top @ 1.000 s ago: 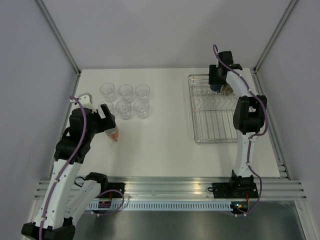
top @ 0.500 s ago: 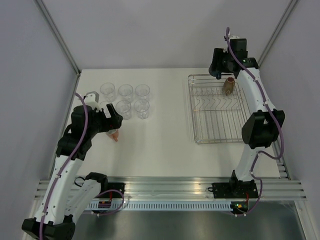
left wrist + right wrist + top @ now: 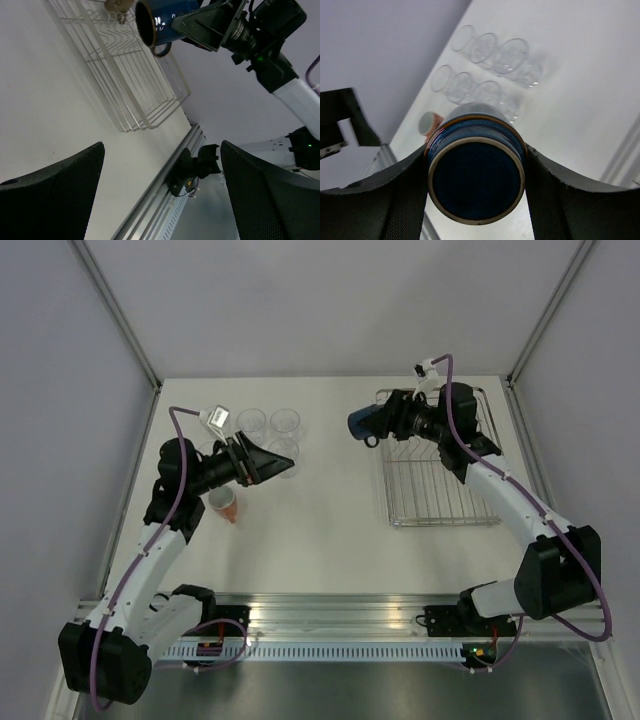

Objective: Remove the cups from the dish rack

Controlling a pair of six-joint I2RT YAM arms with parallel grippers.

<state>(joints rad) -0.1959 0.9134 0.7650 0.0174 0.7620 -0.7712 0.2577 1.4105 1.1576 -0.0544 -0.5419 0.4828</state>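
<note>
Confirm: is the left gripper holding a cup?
No, the left gripper stands wide open in the left wrist view, with nothing between its jaws.

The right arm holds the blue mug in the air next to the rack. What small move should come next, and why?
Probably carry it left to the open left gripper, to hand it over. The right gripper is shut on the dark blue mug, which hangs on its side by the dish rack, not yet near the other cups.
</note>
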